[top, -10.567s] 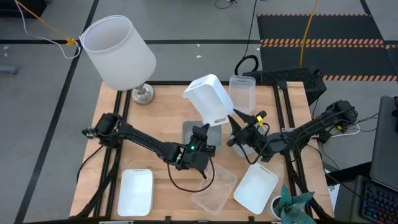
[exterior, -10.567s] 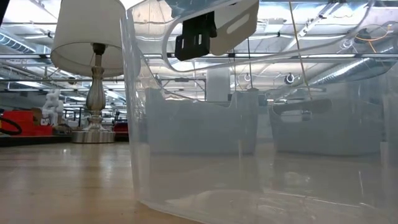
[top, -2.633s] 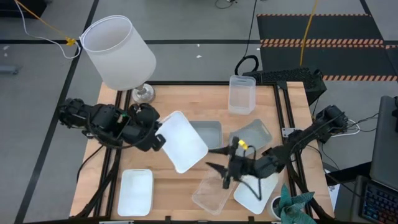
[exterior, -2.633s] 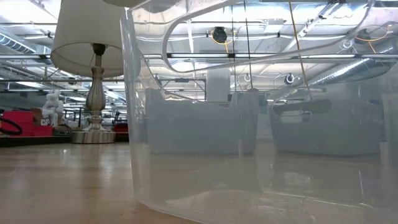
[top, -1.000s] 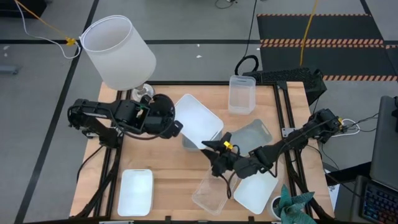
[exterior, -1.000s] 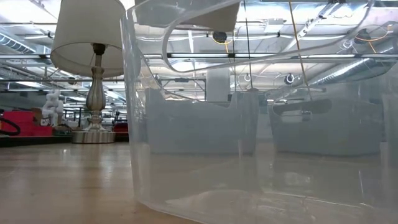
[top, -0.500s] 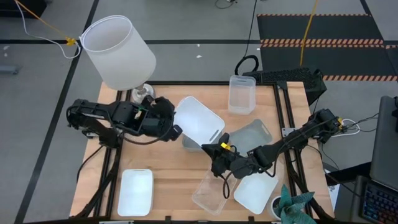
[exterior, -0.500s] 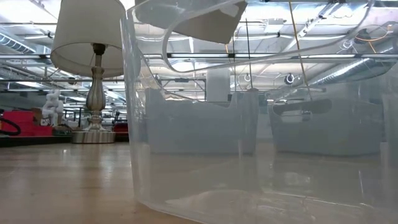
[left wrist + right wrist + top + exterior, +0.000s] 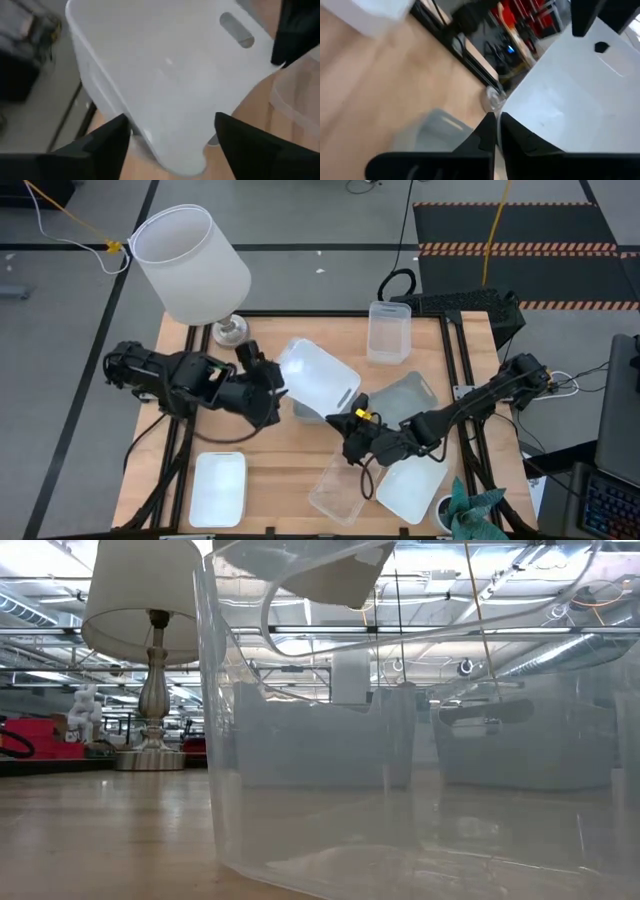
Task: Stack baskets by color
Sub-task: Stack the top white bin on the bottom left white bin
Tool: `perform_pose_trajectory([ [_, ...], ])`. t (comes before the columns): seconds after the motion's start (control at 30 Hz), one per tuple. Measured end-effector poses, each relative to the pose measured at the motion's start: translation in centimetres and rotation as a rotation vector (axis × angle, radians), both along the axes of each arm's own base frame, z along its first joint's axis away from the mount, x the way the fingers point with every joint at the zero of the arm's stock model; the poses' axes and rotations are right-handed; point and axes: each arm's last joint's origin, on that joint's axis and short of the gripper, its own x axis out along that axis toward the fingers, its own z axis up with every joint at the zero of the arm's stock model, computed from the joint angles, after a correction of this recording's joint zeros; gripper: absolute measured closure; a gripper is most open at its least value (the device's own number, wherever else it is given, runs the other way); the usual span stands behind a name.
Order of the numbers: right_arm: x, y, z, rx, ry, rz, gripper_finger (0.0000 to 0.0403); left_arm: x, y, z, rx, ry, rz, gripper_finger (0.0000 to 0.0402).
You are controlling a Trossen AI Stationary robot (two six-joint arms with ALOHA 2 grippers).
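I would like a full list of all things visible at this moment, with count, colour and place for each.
White baskets: three, white; one tilted at table centre, one at the near left corner, one near right.
Clear baskets: two, transparent; one at the far edge, one near the front centre.
Grey-blue baskets: two, grey-blue; one under the tilted white one, one right of centre.
Lamp: one, white shade, far left corner.
Table: one, light wood.
Plant: one, green, near right corner.
Left end effector: one, dark, open beside the tilted white basket.
Right end effector: one, dark, shut at that basket's lower edge.
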Motion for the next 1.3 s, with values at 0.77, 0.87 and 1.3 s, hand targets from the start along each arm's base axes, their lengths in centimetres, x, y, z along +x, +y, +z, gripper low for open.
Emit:
perform_pose_trajectory([
  [0.77, -3.3, -0.2, 1.6, 0.435, 0.268, 0.577, 0.0399, -1.1, -6.9, 0.4, 0.18, 0.05, -0.639, 0.0141],
  [0.87, -3.1, -0.4, 1.7, 0.493, 0.293, 0.676, 0.0399, -0.5, -8.0, 0.0, 0.147, 0.042, -0.729, 0.0156],
  [1.3, -2.8, -1.3, 1.5, 0.623, 0.359, 0.841, 0.0399, 1.8, -11.4, -4.8, 0.037, 0.273, -0.947, 0.0206],
])
